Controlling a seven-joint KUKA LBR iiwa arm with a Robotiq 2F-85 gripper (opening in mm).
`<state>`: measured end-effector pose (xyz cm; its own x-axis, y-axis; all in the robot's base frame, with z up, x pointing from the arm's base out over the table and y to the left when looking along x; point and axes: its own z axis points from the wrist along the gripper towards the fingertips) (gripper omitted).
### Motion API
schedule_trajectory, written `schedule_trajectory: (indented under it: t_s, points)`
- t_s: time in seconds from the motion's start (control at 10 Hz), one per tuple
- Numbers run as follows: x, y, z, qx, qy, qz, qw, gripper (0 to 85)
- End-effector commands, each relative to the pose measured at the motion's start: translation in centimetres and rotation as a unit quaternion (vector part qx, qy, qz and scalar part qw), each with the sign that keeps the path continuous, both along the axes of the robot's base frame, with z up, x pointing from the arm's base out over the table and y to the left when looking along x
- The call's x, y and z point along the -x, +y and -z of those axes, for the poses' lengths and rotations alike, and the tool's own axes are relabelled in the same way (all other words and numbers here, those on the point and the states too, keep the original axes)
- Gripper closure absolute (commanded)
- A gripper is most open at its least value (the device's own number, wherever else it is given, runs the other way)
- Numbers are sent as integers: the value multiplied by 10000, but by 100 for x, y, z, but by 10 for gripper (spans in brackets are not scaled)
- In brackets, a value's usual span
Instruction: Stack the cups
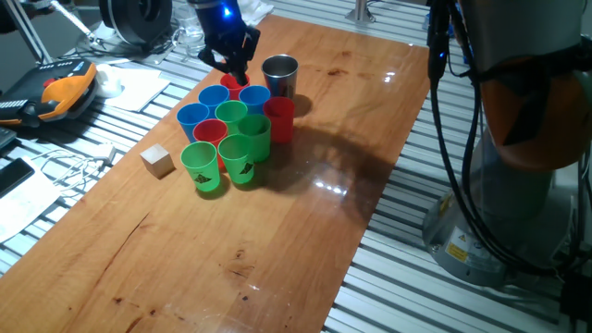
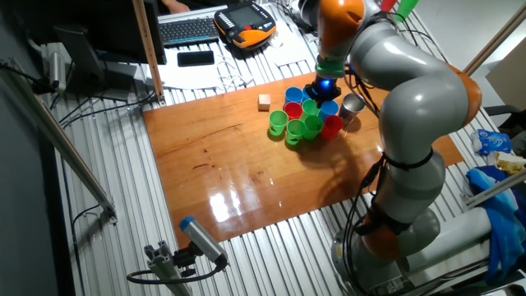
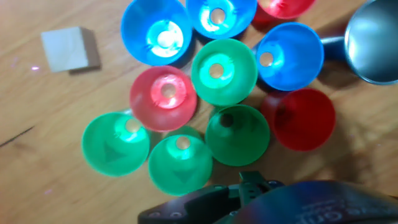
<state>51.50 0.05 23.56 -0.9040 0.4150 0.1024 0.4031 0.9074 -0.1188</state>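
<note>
wooden table [image 1: 305, 213] holds the cups [image 1: 231, 129] clustered upright near its far edge; the gripper [image 1: 231, 69] hovers at the cluster's far side over a red cup [image 1: 233, 84], fingers are shut.

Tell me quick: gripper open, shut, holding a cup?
Gripper: low over the back of the cup cluster, at a red cup; shut, not holding a cup.
</note>
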Motion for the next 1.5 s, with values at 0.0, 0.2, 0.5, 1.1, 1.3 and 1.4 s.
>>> schedule_trajectory:
  t_s: [0.0,0.2,0.5,1.1,1.3,1.4]
  points:
    - [1,-1,-3,-191,-184,-351,9990,850]
    - [1,-1,-3,-358,-303,-879,9950,850]
    - [1,-1,-3,-313,-244,-771,9962,850]
    - [-279,648,65,-105,-195,868,9960,340]
    - [-330,838,243,-168,-295,1117,9932,340]
    - [-331,910,318,-158,-352,1191,9921,340]
